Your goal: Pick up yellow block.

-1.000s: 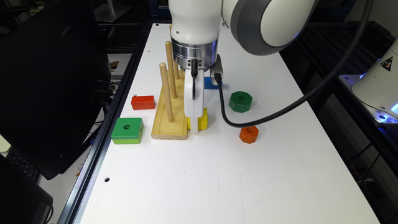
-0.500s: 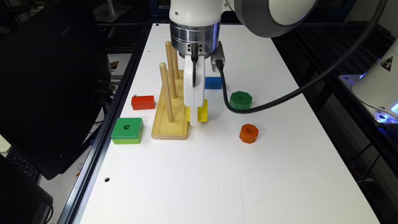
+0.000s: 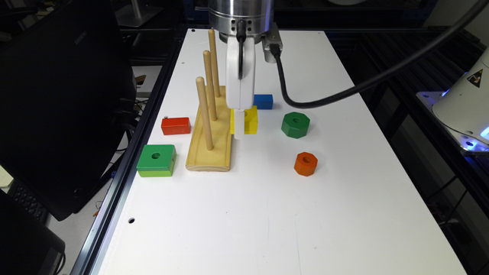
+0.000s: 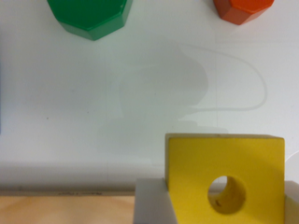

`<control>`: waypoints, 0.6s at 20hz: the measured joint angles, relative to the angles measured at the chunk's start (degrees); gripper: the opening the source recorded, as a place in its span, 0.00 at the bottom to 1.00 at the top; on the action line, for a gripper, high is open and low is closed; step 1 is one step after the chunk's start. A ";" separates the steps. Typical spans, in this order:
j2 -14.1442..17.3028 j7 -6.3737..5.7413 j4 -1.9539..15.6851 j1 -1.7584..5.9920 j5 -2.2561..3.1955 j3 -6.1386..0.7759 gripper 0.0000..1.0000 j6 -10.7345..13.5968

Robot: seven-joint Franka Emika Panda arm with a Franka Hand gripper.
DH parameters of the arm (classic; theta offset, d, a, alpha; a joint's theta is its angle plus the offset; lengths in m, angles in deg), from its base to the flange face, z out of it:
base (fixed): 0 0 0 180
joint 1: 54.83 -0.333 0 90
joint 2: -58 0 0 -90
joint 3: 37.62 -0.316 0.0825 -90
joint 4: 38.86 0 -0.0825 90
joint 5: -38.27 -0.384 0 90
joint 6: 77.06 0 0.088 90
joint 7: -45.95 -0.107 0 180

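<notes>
Yellow block (image 3: 249,119) sits clamped between the fingers of the gripper (image 3: 239,131), a little above centre in the exterior view, just beside the wooden peg stand (image 3: 212,141) on the white table (image 3: 267,214). At the wrist, grey fingers (image 4: 152,203) press both sides of the block (image 4: 224,179). A green octagon (image 3: 295,124) and an orange octagon (image 3: 305,163) lie toward the exterior view's right.

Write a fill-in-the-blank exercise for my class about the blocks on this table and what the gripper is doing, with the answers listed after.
1. The gripper is shut on the ______ block.
2. The wooden base holds ______ upright pegs.
3. The square block nearest the table's dark rail is ______.
4. The smaller octagonal block is ______.

Answers: yellow; three; green; orange
</notes>
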 joint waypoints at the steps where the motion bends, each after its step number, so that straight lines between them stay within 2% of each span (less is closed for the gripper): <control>1: -0.13 0.00 0.02 0.00 -0.01 0.00 0.00 0.03; 2: -0.51 0.00 0.07 0.00 -0.04 -0.01 0.00 0.24; 5: -3.30 0.02 0.23 0.00 -0.44 -0.14 0.00 2.85; 7: -5.64 0.14 0.15 -0.01 -1.01 -0.27 0.00 5.13; 12: -5.75 0.14 0.09 0.02 -1.09 -0.30 0.00 5.52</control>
